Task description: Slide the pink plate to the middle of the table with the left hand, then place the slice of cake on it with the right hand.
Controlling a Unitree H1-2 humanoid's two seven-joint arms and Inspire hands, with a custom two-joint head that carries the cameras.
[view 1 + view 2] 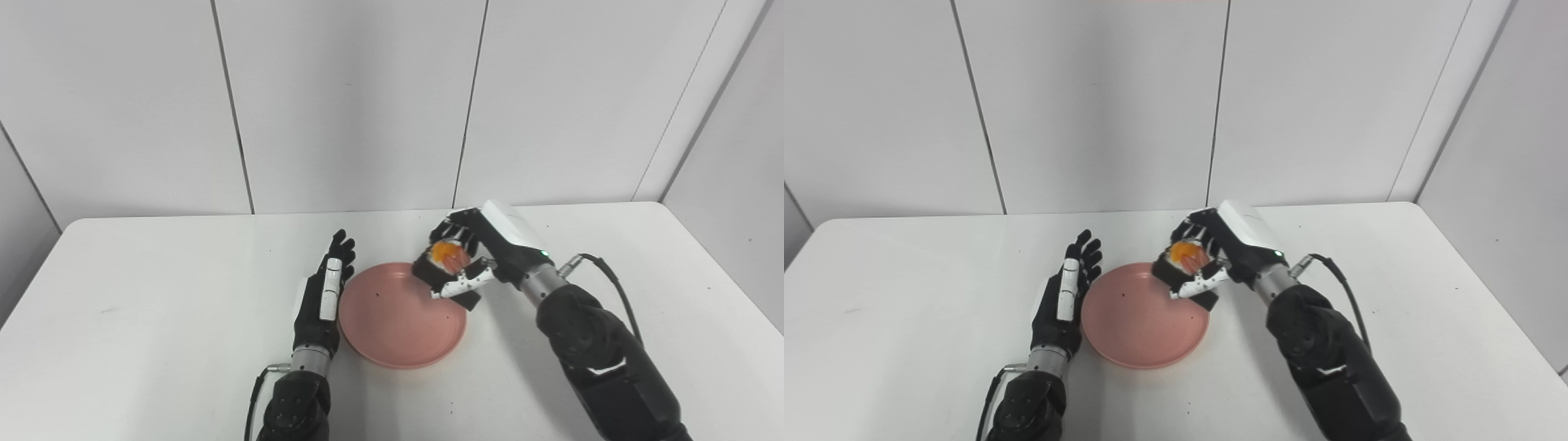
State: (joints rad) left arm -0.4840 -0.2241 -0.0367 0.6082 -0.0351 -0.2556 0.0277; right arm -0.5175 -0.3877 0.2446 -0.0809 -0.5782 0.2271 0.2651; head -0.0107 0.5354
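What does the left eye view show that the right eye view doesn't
The left eye view shows more of the grey side wall at the far left. Only the right eye view shows more of the right wall and the table's right edge lower down. Both show the pink plate mid-table, the open left hand beside its left rim, and the right hand holding the cake slice above the plate's far right edge.

Partly hidden by the black fingers (452, 228) and white thumb of the right hand (471, 251): dark-sided cake slice with orange topping (447, 256), underside unseen. Cut off at the near edge: both black arms. Too small to identify: dark speck on the round pink plate (392, 331).
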